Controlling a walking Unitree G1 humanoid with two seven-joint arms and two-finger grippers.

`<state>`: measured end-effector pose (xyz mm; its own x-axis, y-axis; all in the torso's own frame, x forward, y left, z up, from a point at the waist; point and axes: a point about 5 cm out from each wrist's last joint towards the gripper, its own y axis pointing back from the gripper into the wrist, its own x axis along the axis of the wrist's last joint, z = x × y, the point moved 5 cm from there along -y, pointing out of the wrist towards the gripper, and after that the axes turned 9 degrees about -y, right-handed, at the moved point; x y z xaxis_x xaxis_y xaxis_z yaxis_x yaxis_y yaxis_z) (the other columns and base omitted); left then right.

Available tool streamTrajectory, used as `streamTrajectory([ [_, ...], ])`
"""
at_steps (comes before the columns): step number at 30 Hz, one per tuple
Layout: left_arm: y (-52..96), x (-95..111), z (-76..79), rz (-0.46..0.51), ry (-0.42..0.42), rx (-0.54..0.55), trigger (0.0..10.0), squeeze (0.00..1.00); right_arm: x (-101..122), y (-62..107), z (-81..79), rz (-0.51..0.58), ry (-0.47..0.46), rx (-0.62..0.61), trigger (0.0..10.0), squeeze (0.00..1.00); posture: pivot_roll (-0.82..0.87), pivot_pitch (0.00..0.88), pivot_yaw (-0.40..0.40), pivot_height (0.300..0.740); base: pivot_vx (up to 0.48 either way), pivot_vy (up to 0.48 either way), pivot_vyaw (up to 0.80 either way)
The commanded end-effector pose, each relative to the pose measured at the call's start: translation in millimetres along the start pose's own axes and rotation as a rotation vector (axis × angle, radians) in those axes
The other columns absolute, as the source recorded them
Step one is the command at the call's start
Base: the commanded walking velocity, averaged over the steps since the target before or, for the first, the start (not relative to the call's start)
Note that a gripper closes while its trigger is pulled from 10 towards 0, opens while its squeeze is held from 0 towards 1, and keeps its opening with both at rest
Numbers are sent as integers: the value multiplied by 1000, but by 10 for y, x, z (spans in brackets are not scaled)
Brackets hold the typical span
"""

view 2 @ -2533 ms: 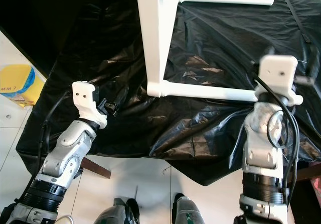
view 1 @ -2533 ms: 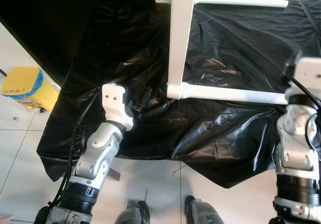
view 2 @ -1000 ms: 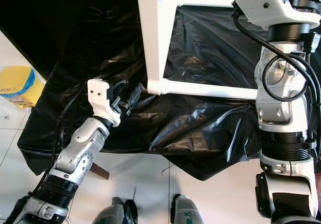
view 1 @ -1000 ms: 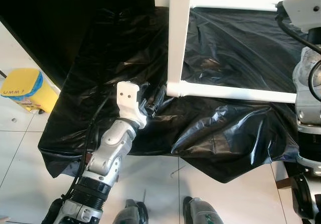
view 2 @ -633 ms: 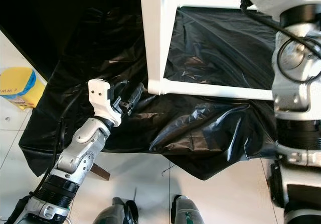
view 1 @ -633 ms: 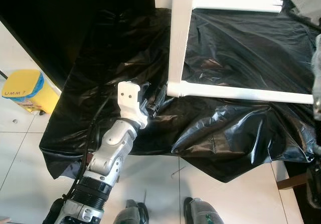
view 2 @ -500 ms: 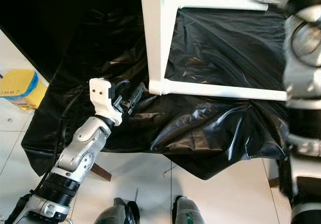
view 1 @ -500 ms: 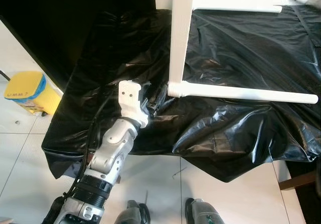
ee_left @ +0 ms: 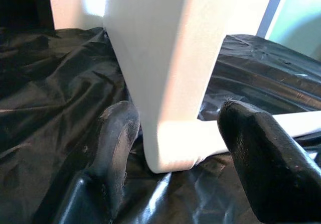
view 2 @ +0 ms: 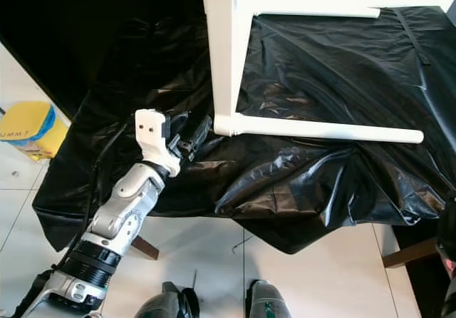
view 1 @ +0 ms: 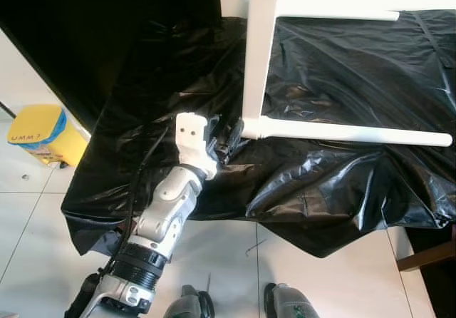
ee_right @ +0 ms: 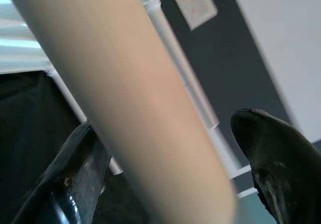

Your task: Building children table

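A white table frame lies on a black plastic sheet point(view 1: 342, 61). Its flat side rail point(view 1: 256, 54) runs away from me and meets a round white leg point(view 1: 349, 132) at a corner. My left gripper point(view 1: 231, 134) is just short of that corner, open. In the left wrist view its fingers point(ee_left: 118, 133) show either side of the corner, close to it. My right gripper point(ee_right: 165, 123) is raised high and open, and a pale round bar point(ee_right: 130, 98) crosses between its fingers at close range. I cannot tell whether they touch it.
A yellow bin point(view 1: 35, 132) stands on the white tiled floor at the left. The sheet's crumpled front edge point(view 1: 313, 225) hangs just ahead of my feet point(view 1: 192, 307). Brown wooden ends stick out from under the sheet point(view 2: 142, 245) and at the right point(view 2: 406, 252).
My left gripper has moved right, towards the frame's corner, and is now just short of it. My right arm has risen and left the eye views, uncovering the leg's far end.
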<state>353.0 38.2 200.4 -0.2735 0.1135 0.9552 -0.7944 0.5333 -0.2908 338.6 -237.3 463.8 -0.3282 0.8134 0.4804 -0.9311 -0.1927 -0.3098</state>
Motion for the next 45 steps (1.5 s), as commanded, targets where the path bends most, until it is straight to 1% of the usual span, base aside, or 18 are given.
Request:
streamTrajectory([
  [1, 21, 37, 222, 41, -4, -206, 10000, 0, -142, -2, 59, -40, -222, -32, 10000, 0, -244, 135, 79, 740, 0, 0, 0],
  [3, 30, 37, 205, 41, -4, -197, 10000, 0, -235, -1, 83, -65, -332, -67, 10000, 0, -240, 136, 76, 740, 0, 0, 0],
  [4, 30, 37, 205, 41, -4, -197, 10000, 0, -235, -1, 83, -65, -332, -67, 10000, 0, -240, 136, 76, 740, 0, 0, 0],
  [6, 55, 26, 179, 36, -4, -187, 10000, 0, -318, 19, 143, -75, -467, -118, 10000, 0, -235, 141, 72, 740, 0, 0, 0],
  [10, 67, 19, 159, 34, -6, -180, 10000, 0, -343, 26, 146, -60, -567, -143, 10000, 0, -233, 145, 70, 740, 0, 0, 0],
  [14, 67, 18, 152, 34, -7, -177, 10000, 0, -341, 26, 138, -50, -594, -145, 10000, 0, -233, 148, 70, 740, 0, 0, 0],
  [16, 57, 20, 146, 36, -8, -175, 10000, 0, -312, 26, 152, -9, -727, -181, 10000, 0, -232, 149, 74, 740, 0, 0, 0],
  [18, 53, 21, 146, 37, -8, -175, 10000, 0, -288, 28, 176, 11, -795, -200, 10000, 0, -232, 149, 74, 740, 0, 0, 0],
  [19, 45, 28, 147, 38, -9, -177, 10000, 0, -214, 64, 342, 71, -896, -274, 10000, 0, -233, 150, 74, 740, 0, 0, 0],
  [22, 41, 33, 146, 39, -8, -178, 10000, 0, -202, 113, 460, 94, -948, -327, 10000, 0, -234, 151, 74, 740, 0, 0, 0],
  [23, 42, 35, 143, 41, -7, -177, 10000, 0, -193, 187, 573, 131, -1028, -366, 10000, 0, -235, 152, 75, 740, 0, 0, 0],
  [32, 43, 33, 151, 41, -1, -175, 10000, 0, -351, 521, 808, 219, -1207, -535, 10000, 0, -234, 161, 78, 740, 0, 0, 0],
  [36, 49, 40, 148, 41, 6, -172, 10000, 0, -899, 835, 574, 135, -1380, -683, 10000, 0, -228, 166, 88, 740, 0, 0, 0],
  [40, 52, 36, 143, 38, 7, -173, 10000, 0, -1010, 895, 411, 89, -1368, -704, 10000, 0, -229, 169, 92, 740, 0, 0, 0],
  [42, 49, 36, 147, 36, 5, -178, 10000, 0, -1148, 918, 142, 32, -1370, -680, 10000, 0, -225, 169, 94, 740, 0, 0, 0],
  [43, 49, 36, 147, 36, 5, -178, 10000, 0, -1148, 918, 142, 32, -1370, -680, 10000, 0, -225, 169, 94, 740, 0, 0, 0],
  [44, 47, 41, 147, 36, 4, -182, 10000, 0, -1273, 967, -97, -17, -1369, -672, 10000, 0, -222, 170, 101, 740, 0, 0, 0],
  [45, 47, 43, 146, 36, 4, -183, 10000, 0, -1295, 977, -140, -26, -1373, -671, 10000, 0, -222, 170, 101, 740, 0, 0, 0],
])
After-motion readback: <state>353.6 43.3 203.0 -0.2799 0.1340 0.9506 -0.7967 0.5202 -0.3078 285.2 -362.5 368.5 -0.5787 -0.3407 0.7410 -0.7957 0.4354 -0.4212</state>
